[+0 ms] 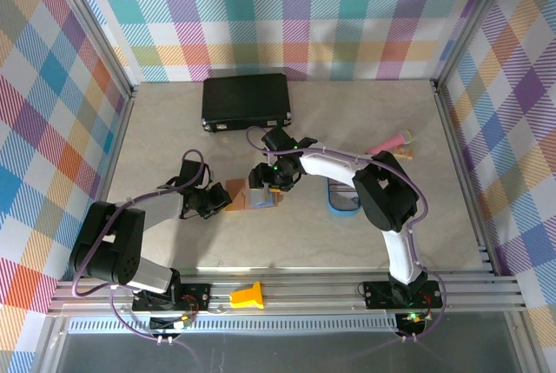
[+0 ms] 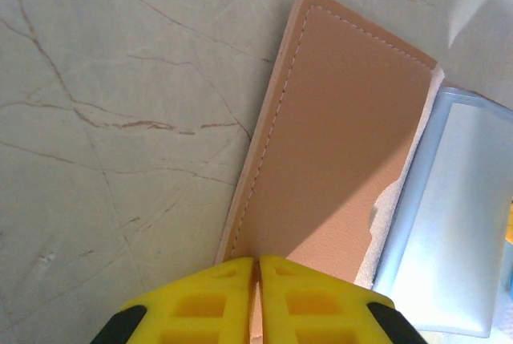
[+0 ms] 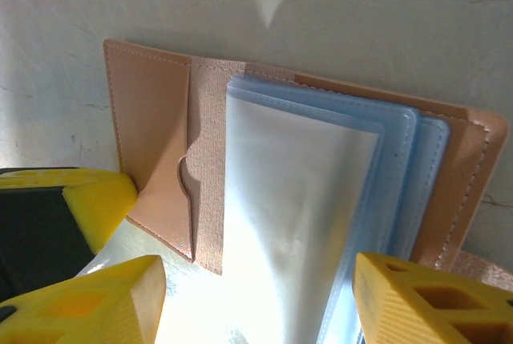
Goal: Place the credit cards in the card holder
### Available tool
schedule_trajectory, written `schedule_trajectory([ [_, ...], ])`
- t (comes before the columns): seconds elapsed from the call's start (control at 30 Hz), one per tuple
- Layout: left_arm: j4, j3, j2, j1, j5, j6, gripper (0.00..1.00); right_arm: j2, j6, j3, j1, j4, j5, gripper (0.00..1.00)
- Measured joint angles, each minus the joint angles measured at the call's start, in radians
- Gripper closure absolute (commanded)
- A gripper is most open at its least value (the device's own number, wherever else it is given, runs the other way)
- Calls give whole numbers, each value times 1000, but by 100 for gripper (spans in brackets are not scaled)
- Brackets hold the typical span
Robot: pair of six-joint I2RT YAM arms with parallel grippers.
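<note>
the card holder (image 1: 246,198) lies open on the table (image 1: 165,129), close to the middle and slightly to the left. its cover is salmon-brown leather with pale stitching along the edges. bluish translucent sleeves (image 3: 405,176) stand fanned up from the inside.

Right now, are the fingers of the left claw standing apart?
No, the left claw is shut, its yellow fingers pressed together on the edge of the card holder.

Your marbled table (image 1: 165,129) carries the card holder (image 1: 236,193), lying open. Behind it sits a black case (image 1: 246,102); right of it, a blue tray (image 1: 344,205).
</note>
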Motion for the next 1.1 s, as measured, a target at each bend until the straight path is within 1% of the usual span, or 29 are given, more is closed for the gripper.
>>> schedule_trajectory([
  [0.3,3,0,2,0,1,0,88,35,8,27,2,-6,-13,37],
  [0.5,25,0,12,0,12,0,88,49,9,28,12,19,-67,38],
  [0.77,33,0,17,0,19,0,87,48,11,28,40,140,-168,40],
  [0.97,27,3,16,0,18,3,87,57,53,31,44,233,-219,40],
  [1.1,9,14,16,0,14,7,86,92,87,43,44,293,-239,40],
])
